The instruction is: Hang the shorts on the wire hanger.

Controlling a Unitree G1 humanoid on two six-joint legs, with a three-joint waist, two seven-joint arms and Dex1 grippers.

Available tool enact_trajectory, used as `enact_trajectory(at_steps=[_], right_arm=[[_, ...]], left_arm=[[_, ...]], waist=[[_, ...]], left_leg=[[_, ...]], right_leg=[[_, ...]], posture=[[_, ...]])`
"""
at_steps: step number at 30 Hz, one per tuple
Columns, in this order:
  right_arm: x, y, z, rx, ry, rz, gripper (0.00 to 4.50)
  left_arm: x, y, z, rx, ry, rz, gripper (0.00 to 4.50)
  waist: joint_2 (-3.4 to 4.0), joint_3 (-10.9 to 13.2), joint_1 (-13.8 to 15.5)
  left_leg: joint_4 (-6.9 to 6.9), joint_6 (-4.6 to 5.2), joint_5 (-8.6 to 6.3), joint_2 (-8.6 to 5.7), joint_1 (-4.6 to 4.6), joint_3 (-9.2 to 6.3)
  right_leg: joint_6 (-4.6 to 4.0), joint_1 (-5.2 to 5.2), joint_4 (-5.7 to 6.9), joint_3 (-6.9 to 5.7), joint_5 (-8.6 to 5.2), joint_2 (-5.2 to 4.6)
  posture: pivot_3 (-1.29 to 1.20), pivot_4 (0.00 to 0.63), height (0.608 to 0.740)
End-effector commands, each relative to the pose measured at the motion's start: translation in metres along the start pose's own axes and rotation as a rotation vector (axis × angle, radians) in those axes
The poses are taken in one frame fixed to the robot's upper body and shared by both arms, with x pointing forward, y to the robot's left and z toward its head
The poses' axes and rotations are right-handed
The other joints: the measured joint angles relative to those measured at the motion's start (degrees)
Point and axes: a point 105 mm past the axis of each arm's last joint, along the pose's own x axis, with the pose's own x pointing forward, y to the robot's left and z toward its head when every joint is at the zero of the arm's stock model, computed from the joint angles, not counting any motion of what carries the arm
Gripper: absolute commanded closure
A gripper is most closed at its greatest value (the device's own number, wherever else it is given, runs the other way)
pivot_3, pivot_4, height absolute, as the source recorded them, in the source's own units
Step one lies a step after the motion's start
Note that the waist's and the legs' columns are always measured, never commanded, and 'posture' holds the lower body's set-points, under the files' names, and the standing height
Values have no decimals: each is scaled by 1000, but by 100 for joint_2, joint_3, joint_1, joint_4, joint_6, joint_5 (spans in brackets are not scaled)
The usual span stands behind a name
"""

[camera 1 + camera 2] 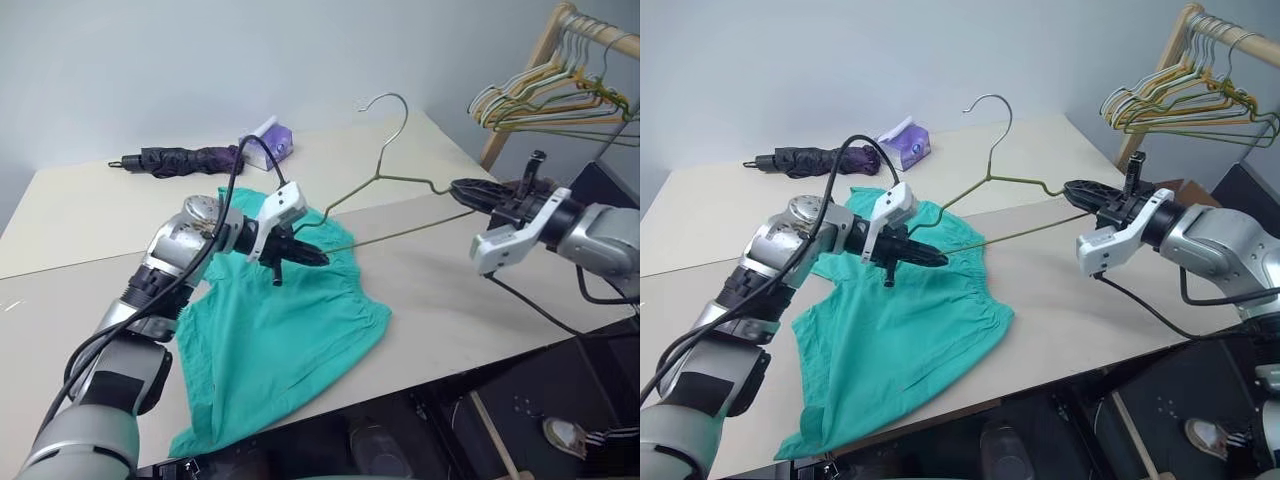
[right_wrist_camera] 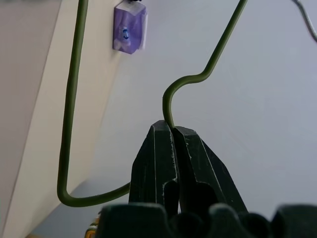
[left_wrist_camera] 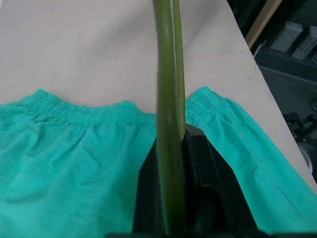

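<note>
Above the pale table [image 1: 80, 210], the wire hanger [image 1: 392, 180] hangs in the air, hook up, pinched at both ends: the right gripper [image 1: 462, 190] is clamped on one shoulder bend, and the left gripper [image 1: 318, 257] is closed on the opposite corner. The right wrist view shows the wire nipped between the closed fingers [image 2: 158, 148] at its small curve; the left wrist view shows the wire running up along that gripper's finger [image 3: 203, 168], over the gathered waistband. The shorts [image 1: 270, 340] lie spread on the table beneath the left gripper, one leg drooping over the near edge. Behind them lie a dark folded umbrella [image 1: 180, 158] and a purple packet [image 1: 270, 140]. At the far right, a wooden rack [image 1: 540, 50] carries a bunch of pale hangers [image 1: 550, 100].
</note>
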Motion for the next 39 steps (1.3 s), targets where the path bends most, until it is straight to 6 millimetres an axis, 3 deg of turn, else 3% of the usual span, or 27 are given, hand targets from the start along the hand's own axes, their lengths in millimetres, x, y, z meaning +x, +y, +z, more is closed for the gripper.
enact_trajectory(at_steps=[1, 3, 6, 9, 14, 17, 23, 30, 34, 37, 39], right_arm=[[-1, -20, -4, -9, 5, -68, 4500], [-1, -20, 1, 23, -24, -68, 4500], [-4, -18, 9, 123, -71, -35, 3680], [-9, -15, 18, 273, -119, 41, 2763], [-19, -18, 42, 678, -237, 184, 1137], [-23, -14, 45, 926, -220, 319, 113], [-16, 0, 41, 1093, -128, 488, 50], [-6, 30, 49, 1113, -61, 716, 50], [1, 39, 51, 1109, -20, 749, 50], [6, 38, 54, 1146, -18, 747, 665], [7, 38, 56, 1155, -24, 753, 1313]], left_arm=[[-11, 3, 9, 37, -16, 39, 4483], [-13, 3, 7, 63, -11, 42, 4483], [-19, 4, 3, 63, -8, 43, 4500], [-27, 11, -5, 115, 39, 86, 4500], [-40, 24, -27, 446, 190, 190, 4500], [-44, 21, -29, 518, 196, 167, 4500], [-41, 12, -19, 551, 144, 114, 4500], [-37, 4, -6, 582, 100, 77, 4500], [-36, 3, -6, 587, 100, 73, 4500], [-36, 3, -5, 601, 101, 84, 4500], [-36, 2, -5, 603, 97, 81, 4500]], waist=[[0, 0, 6], [0, 0, 5], [0, 0, 3], [0, 0, 6], [0, 0, 13], [1, 0, 81], [3, -1, 246], [3, -1, 329], [3, -2, 334], [3, -2, 329], [3, -2, 327]], left_leg=[[0, 0, 0, 0, -1, 0], [0, 0, 0, -1, -1, 0], [0, 0, 0, -1, 1, -1], [0, 0, 0, -1, 1, -1], [0, 1, -1, 2, 7, -2], [4, 1, -1, 1, 6, -3], [6, 3, -2, 2, -3, 2], [15, 5, -3, 2, -24, 3], [21, 5, -3, 1, -26, 2], [24, 5, -3, 2, -25, 2], [24, 5, -3, 2, -25, 1]], right_leg=[[0, 0, 0, 0, 0, -1], [0, 0, 0, 0, 0, -2], [0, 2, 0, 0, 0, -1], [1, 6, -1, -1, 0, -2], [0, 13, -1, 0, 0, 0], [2, 15, 1, -3, 3, -3], [6, 3, 0, -4, 3, -2], [7, -15, -3, -4, 2, -2], [8, -14, -2, -5, 3, -3], [8, -14, 2, -5, 3, -2], [8, -14, 3, -5, 3, -2]], posture=[[-164, 18, 740], [-163, 24, 740], [-156, 24, 740], [-151, 27, 740], [-149, 31, 740], [-149, 31, 740], [-149, 28, 740], [-147, 28, 740], [-140, 29, 740], [-138, 29, 740], [-138, 29, 740]])
